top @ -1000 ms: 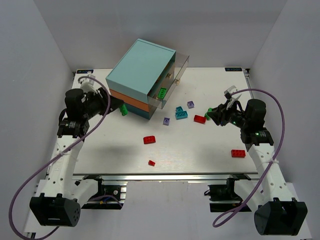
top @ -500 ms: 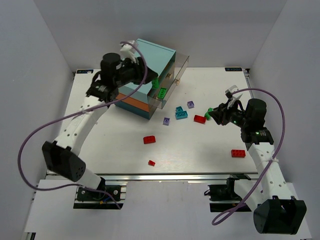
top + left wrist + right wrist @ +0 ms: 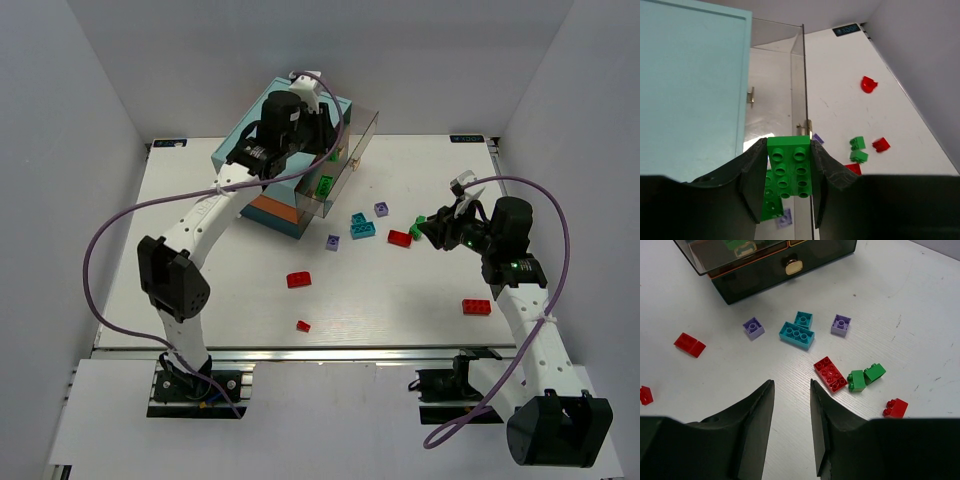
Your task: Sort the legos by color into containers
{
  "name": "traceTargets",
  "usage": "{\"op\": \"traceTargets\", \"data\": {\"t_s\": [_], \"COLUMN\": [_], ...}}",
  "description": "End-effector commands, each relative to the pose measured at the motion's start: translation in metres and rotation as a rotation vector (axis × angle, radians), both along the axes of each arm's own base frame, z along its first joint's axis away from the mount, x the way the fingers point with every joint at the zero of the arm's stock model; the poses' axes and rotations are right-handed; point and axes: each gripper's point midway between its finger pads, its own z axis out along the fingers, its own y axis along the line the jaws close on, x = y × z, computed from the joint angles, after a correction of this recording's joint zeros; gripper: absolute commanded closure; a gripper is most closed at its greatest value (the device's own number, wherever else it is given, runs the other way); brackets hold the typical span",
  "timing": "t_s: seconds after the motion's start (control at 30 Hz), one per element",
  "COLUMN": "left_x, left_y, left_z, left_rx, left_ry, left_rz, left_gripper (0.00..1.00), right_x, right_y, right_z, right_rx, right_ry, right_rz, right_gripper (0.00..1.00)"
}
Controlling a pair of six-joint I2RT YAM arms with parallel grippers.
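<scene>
— How much room is there by the chest (image 3: 690, 90)?
— Its top drawer (image 3: 365, 128) stands pulled out, its clear walls open upward. The left claw (image 3: 788, 150) hangs over it, clamped on a green brick (image 3: 789, 175). 1 green piece (image 3: 326, 185) lies inside.
— And the right claw (image 3: 792, 390)?
— It is spread and empty above the bare white table (image 3: 400, 290). A red brick (image 3: 830, 374) and a green pair (image 3: 866, 376) lie just beyond its tips. Pale walls (image 3: 90, 80) close 3 sides.
</scene>
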Motion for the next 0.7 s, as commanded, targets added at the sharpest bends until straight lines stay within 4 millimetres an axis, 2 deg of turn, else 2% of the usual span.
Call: {"op": "traceTargets", "data": {"t_s": [0.0,0.07,0.23,0.33,0.37,0.43,0.5,0.53,0.57,0.63,0.67], "left_x": [0.01,0.015,0.016,0.014,0.014,0.013,0.01,0.01,0.007,-0.001,-0.007], "left_y": [0.015,0.014,0.013,0.013,0.014,0.015,0.018,0.018,0.019,0.023,0.024], "left_z": [0.014,0.001,-0.013,-0.015,-0.016,-0.015,-0.007,-0.004,-0.006,0.008,0.0], "left_rx": [0.06,0.089,0.111,0.12,0.123,0.13,0.119,0.115,0.116,0.09,0.096], "left_ry": [-0.05,-0.03,-0.006,-0.006,-0.004,-0.008,-0.021,-0.029,-0.027,-0.052,-0.038], "left_rz": [0.094,0.097,0.094,0.082,0.086,0.085,0.09,0.09,0.088,0.084,0.072], "left_gripper": [0.82,0.77,0.61,0.47,0.38,0.34,0.32,0.28,0.23,0.23,0.23], "right_x": [0.004,0.004,0.004,0.005,0.005,0.004,0.004,0.005,0.008,0.01,0.013], "right_y": [-0.001,-0.001,-0.001,-0.001,-0.001,0.0,0.0,-0.001,-0.009,-0.013,-0.016], "right_z": [0.006,0.006,0.005,0.004,0.004,0.002,0.002,0.001,0.0,-0.001,-0.003], "right_rx": [-0.01,-0.009,-0.009,-0.008,-0.009,-0.009,-0.011,-0.01,-0.012,-0.019,-0.026], "right_ry": [-0.047,-0.047,-0.044,-0.041,-0.041,-0.037,-0.032,-0.028,-0.029,-0.027,-0.022], "right_rz": [0.004,0.007,0.007,0.009,0.009,0.016,0.018,0.015,-0.011,-0.031,-0.047], "right_gripper": [0.6,0.6,0.6,0.58,0.56,0.49,0.45,0.41,0.4,0.4,0.4]}}
